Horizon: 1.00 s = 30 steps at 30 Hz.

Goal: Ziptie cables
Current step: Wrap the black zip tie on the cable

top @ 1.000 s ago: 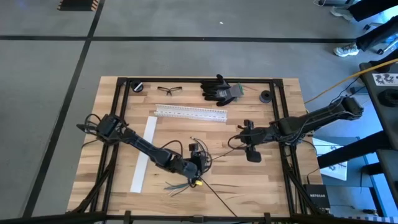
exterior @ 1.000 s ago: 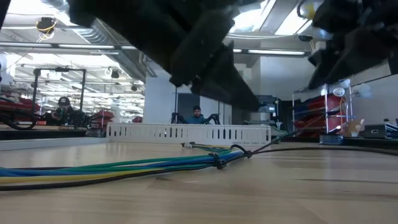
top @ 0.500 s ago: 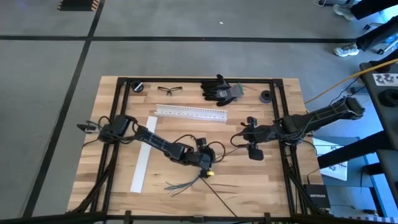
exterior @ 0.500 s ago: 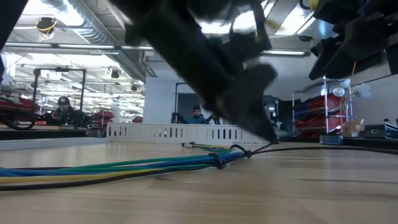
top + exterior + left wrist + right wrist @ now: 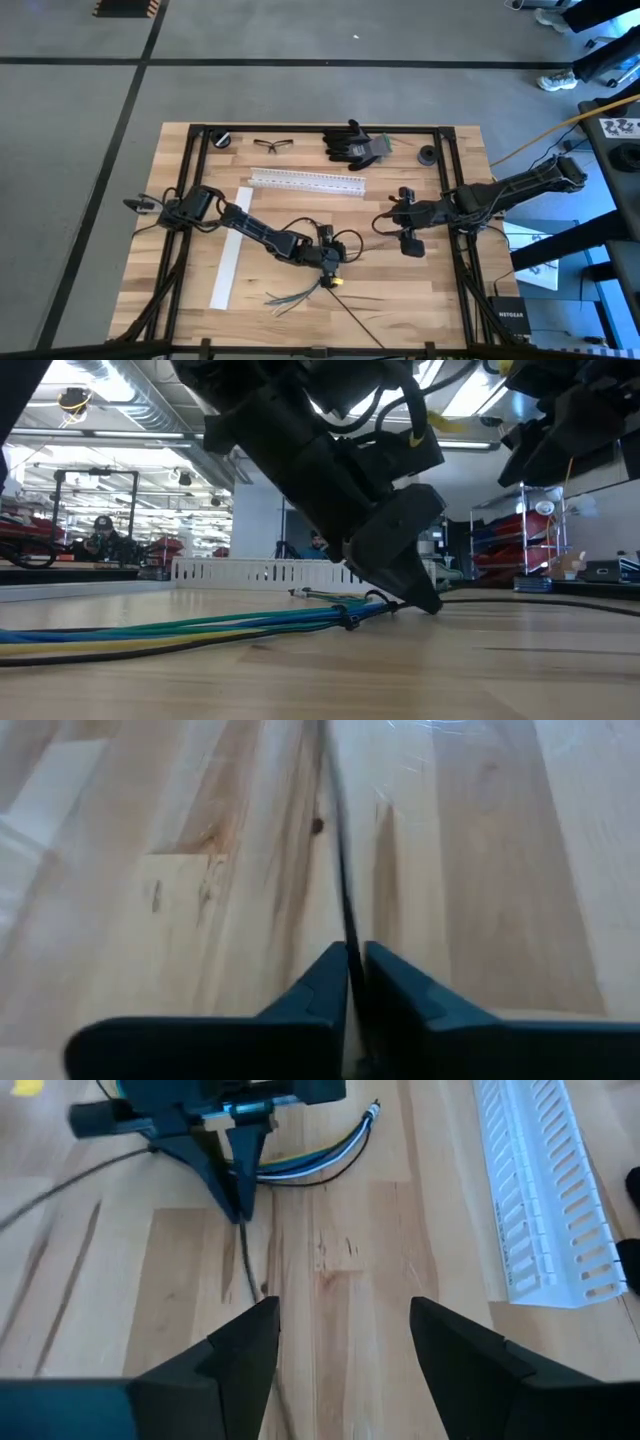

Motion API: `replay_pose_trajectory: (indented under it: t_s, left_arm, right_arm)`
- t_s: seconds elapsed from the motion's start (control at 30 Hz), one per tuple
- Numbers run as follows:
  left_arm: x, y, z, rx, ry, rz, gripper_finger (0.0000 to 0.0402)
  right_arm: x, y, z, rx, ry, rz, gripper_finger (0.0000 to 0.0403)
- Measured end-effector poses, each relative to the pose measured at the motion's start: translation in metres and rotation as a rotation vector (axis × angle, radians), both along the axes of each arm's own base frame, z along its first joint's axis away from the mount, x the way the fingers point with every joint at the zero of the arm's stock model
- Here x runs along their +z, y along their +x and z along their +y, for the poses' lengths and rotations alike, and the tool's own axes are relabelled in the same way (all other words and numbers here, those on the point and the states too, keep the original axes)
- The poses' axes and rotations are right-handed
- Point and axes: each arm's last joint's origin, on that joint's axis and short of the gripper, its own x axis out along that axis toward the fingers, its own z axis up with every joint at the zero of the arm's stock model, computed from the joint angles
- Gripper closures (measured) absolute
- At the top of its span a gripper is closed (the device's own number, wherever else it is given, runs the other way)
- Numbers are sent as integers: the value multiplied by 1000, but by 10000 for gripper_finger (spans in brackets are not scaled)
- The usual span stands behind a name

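1. The left gripper (image 5: 333, 274) is low over the middle of the wooden counter (image 5: 400, 300), with its arm reaching in from the left edge.
2. Its jaws are pressed together on a thin dark wire (image 5: 338, 870); the left wrist view shows the wire running straight out from between the two fingertips across the wood.
3. In the right wrist view the same gripper (image 5: 243, 1208) points down at the counter, and the thin wire (image 5: 248, 1270) trails from its tip.
4. The cables (image 5: 295, 294) lie in a loose bundle on the counter just beside the left gripper, toward the near edge; their ends fan out to the left.
5. In the low view the cables (image 5: 200, 628) show blue, green, yellow and dark strands lying flat, gathered at a dark tie point (image 5: 352, 622) next to the gripper's tip (image 5: 428, 603).
6. The right gripper (image 5: 408, 238) hovers right of centre, apart from the cables, with its jaws spread and nothing between them.
7. A white slotted rail (image 5: 307, 181) lies farther back, and a flat white strip (image 5: 230, 247) lies to the left, partly under the left arm.
8. Glasses (image 5: 272, 145) and dark gloves (image 5: 354, 143) rest along the far edge.
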Motion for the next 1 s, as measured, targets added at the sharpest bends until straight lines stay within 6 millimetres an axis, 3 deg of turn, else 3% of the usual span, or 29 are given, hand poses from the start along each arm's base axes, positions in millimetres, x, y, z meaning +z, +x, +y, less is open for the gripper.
replay_pose_trajectory:
  t_s: [0.1, 0.27, 0.4, 0.5, 0.67, 1.0]
  left_arm:
    - [6, -3, -4, 14, 35, -14, 396]
    - [39, -9, -16, 24, 74, -103, 401]
    - [62, -15, -25, 8, 97, -156, 401]
    - [72, -19, -29, 13, 102, -181, 401]
    - [73, -22, -36, -1, 101, -183, 401]
    - [77, -28, -49, 21, 132, -212, 401]
  right_arm:
    - [17, -8, 2, 9, 19, -22, 191]
    - [42, -27, 6, -4, -5, -83, 191]
    - [42, -37, 11, 0, -13, -144, 191]
    - [27, -38, 15, -10, -47, -164, 191]
    - [-16, -32, 22, 10, -72, -270, 191]
    - [-77, -33, 22, 28, 18, -551, 191]
